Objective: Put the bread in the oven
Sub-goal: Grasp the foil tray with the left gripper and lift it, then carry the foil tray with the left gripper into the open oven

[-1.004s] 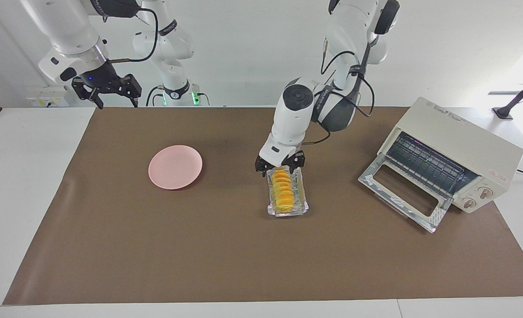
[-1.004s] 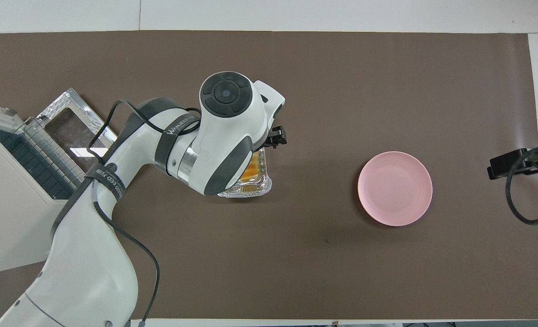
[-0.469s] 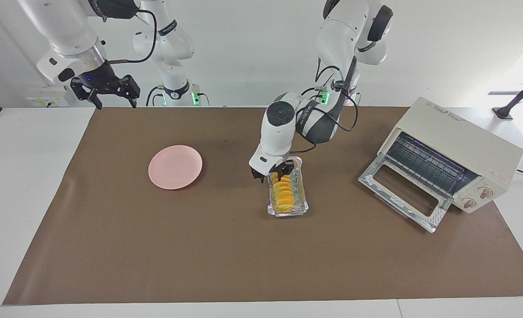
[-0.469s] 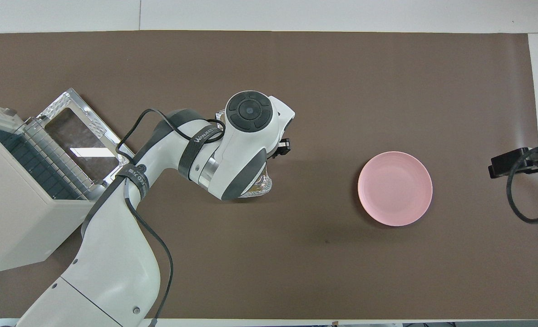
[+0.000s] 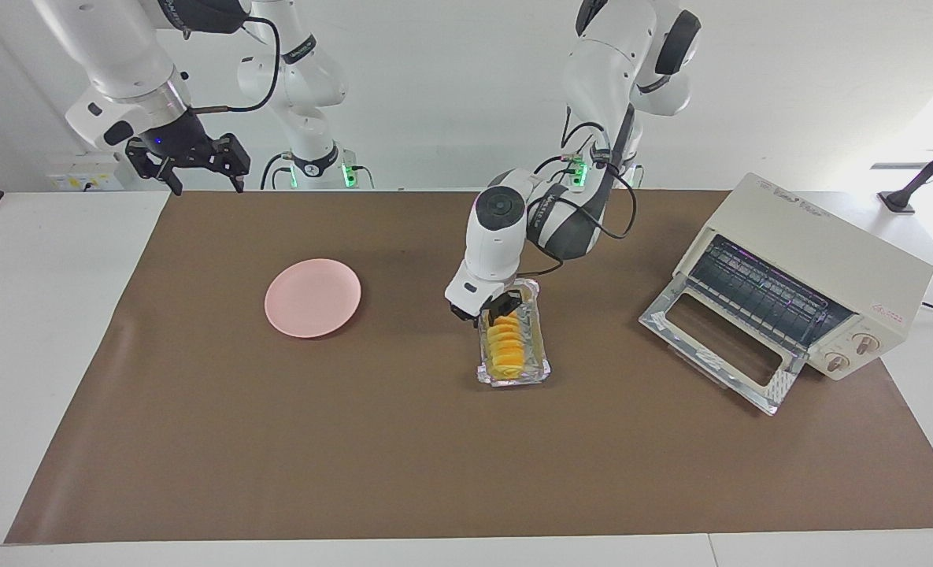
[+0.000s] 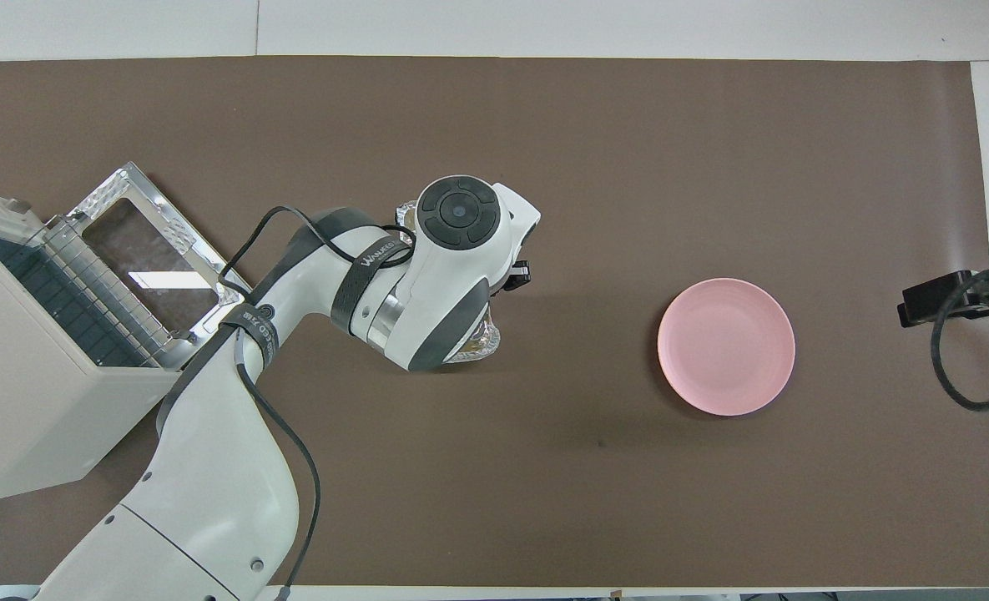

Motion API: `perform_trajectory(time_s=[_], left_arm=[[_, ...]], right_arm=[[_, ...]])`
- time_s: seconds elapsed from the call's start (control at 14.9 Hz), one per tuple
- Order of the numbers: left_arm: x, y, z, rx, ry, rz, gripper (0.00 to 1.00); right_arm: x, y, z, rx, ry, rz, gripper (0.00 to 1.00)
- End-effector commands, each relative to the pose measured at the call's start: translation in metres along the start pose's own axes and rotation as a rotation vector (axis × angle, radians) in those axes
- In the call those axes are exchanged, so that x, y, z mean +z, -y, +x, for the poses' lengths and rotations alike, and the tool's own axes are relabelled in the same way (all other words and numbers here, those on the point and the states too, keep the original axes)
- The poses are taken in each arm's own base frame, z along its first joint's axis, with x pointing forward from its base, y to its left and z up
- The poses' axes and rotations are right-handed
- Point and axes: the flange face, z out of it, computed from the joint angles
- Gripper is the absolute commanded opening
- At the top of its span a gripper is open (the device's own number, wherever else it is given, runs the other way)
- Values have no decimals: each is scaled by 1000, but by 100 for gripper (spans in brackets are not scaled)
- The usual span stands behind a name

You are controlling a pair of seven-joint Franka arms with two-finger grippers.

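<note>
The bread [image 5: 505, 346], a yellow-orange ridged loaf, lies in a crinkled foil tray [image 5: 543, 356] at mid-table. My left gripper [image 5: 490, 309] is down at the loaf's end nearest the robots, its fingers closing on the foil tray's side edge. In the overhead view the left arm covers the loaf and only a corner of the foil tray [image 6: 484, 340] shows. The cream-white oven [image 5: 820, 260] stands at the left arm's end of the table, its glass door [image 5: 718, 346] dropped open and the wire rack showing. My right gripper [image 5: 208, 187] waits open, raised over the table edge at the right arm's end.
A round pink plate [image 5: 312, 298] lies on the brown mat toward the right arm's end, also seen as the plate [image 6: 726, 346] from overhead. The oven [image 6: 18, 401] and its open door [image 6: 139, 250] take up the corner beside the left arm.
My left gripper came down at the loaf's end nearest the robots and its fingers drew in from wide open. The right arm has not moved.
</note>
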Motion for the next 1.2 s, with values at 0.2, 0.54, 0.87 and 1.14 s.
perform_trajectory(time_s=[0.2,0.54,0.87,1.14], left_arm=[[4,-8,-1,0,-54,-24,5],[10,-12,-7,-51,-22,4,0],[-54,18,39,-154,6,58,0],[-121,113,87,-351,-21,-18,0]], right_arm=[[-1,0,-6,-8,6,11,100],[-1,0,-6,-8,6,12,100],[-1,1,-6,-9,6,12,100],[-2,1,-6,-9,4,12,100]])
